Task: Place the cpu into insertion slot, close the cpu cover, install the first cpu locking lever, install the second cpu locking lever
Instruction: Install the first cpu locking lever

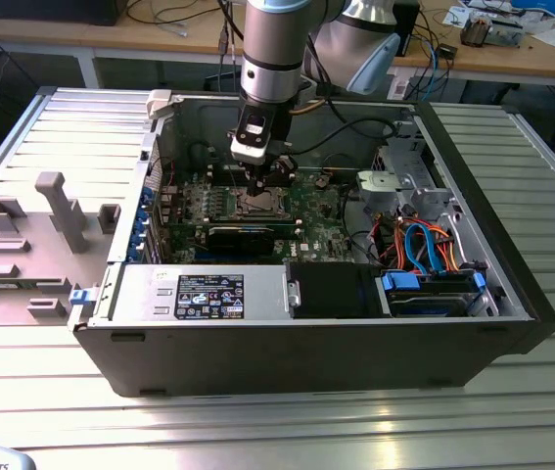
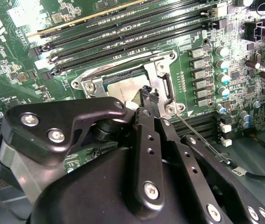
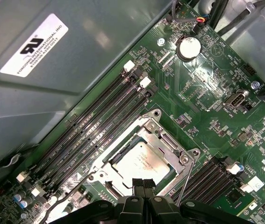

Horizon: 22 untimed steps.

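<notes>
Ribbed metal tabletop (image 1: pixel 512 411) carries an open computer case (image 1: pixel 306 357), with wooden benches behind it. My arm (image 1: pixel 272 49) reaches straight down into the case, over a green circuit board (image 3: pixel 207 107).

Near the board's middle sits the insertion slot (image 1: pixel 255 204), a small square socket with a silvery rim. The cpu cover (image 3: pixel 167 144), a thin bright metal frame, lies flat over the slot. Through its square opening shows the cpu (image 3: pixel 139 163), a silvery-tan plate seated inside the slot.

My gripper (image 3: pixel 144 183) hovers at one edge of the cover. My jaws are pressed together with nothing seen between them. Whether the tips touch the metal I cannot tell.

Long black memory slots (image 3: pixel 99 121) run along two sides of the socket, and a row of round capacitors (image 2: pixel 222 65) stands beside it. A thin wire lever (image 3: pixel 186 184) sticks out at an angle from one socket corner, close to my tips. In the second wrist view my own black fingers (image 2: pixel 144 140) hide part of the cover.
</notes>
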### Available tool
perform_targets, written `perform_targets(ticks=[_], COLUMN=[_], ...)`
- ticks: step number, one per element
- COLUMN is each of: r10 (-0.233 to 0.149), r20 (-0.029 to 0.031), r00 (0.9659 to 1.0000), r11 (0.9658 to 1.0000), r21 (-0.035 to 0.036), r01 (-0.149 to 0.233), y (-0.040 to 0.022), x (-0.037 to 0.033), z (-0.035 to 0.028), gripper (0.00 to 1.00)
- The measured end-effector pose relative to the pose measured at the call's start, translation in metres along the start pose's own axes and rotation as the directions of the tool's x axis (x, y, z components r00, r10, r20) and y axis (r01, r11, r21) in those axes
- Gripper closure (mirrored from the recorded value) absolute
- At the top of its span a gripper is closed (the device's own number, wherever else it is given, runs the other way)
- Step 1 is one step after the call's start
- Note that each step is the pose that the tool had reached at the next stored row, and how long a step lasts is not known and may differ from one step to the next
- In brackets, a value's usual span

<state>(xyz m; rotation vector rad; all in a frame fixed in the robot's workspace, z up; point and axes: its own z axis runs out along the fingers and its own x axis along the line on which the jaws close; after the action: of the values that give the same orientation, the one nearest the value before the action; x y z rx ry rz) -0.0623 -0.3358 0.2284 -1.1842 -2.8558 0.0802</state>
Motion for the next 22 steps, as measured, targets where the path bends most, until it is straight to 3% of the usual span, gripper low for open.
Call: perform_targets(ticks=[22], r10=[-0.019], r20=[0.0012], r00=[0.9998], r11=[0.9998], r21=[0.0004], r01=[0.019], y=[0.0000], x=[0.0000], z=[0.0001], gripper=[0.89])
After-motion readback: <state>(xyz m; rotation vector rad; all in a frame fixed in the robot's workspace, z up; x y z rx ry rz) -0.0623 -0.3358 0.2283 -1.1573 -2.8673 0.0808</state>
